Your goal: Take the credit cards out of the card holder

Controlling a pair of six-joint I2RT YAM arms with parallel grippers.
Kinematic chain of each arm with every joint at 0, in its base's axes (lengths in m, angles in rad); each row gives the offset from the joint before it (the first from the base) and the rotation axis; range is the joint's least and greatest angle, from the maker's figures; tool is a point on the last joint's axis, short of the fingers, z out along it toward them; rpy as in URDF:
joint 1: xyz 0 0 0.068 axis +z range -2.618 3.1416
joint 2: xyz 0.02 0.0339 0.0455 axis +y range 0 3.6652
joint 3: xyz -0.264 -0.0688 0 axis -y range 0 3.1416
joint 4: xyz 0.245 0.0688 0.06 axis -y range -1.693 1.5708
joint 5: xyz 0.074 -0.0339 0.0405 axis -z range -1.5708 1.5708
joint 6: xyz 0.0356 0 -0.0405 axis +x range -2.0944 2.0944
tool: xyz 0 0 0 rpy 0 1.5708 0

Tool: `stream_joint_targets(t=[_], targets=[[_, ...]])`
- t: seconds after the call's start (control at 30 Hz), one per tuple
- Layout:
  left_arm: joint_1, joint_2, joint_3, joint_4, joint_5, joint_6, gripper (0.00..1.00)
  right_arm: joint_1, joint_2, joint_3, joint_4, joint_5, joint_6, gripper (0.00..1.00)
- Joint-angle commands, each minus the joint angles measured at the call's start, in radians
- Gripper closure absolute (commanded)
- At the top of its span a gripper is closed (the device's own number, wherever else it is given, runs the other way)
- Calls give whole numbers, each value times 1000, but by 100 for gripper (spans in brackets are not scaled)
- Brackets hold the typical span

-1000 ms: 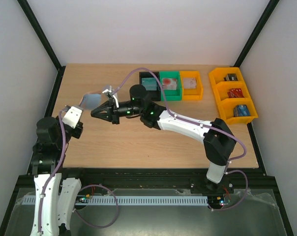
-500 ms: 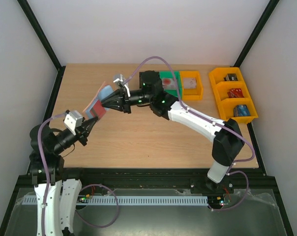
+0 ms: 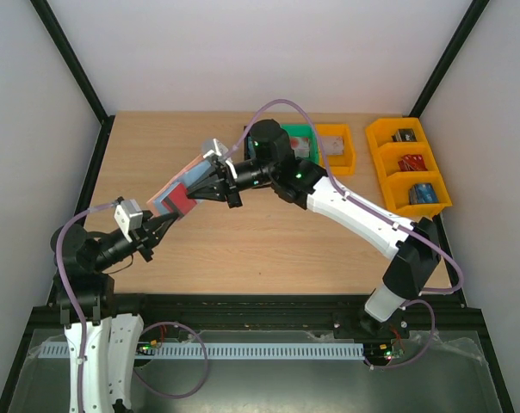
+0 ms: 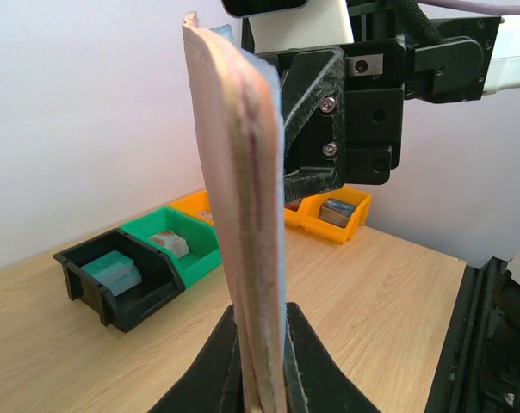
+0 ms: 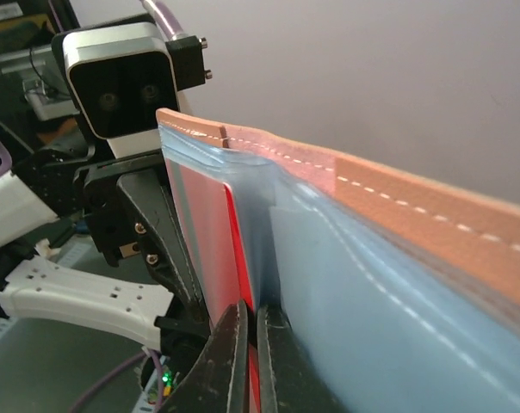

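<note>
While holding pinkish-tan leather folding card holder (image 4: 238, 215) upright above wooden table (image 3: 269, 249), clamping its bottom edge in left gripper (image 4: 260, 348). Now also pinching with right gripper (image 5: 253, 335), apart a moment ago, onto bright red thin plastic credit card (image 5: 215, 249) inside blue-grey lining (image 5: 372, 301). Likely setting up the pull-out.

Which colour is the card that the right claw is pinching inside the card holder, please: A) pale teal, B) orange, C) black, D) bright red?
D: the right wrist view shows the right claw shut on a bright red card tucked in the card holder.
</note>
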Motion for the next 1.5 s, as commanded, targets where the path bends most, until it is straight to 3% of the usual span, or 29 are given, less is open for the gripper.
stream_joint_targets(t=[0.0,0.33,0.5,0.6,0.7,0.83,1.2,1.47], targets=[[2,-13,10,74,90,18,97,40,8,37,-109,26,-92,98],[3,-19,2,68,85,24,97,73,17,46,-103,-15,-101,93],[3,-26,-3,68,76,29,97,73,18,46,-108,-35,-91,82],[3,-32,-6,68,68,33,97,73,11,45,-105,-40,-89,98],[3,-37,-8,60,63,38,97,71,2,46,-94,-40,-92,98],[3,-51,-9,45,52,48,86,38,-19,43,-70,-33,-65,98],[3,-79,-28,74,24,28,77,-19,-59,31,-115,1,-80,98],[3,-79,-42,91,-36,-28,97,-55,-77,46,-208,56,-131,98]])
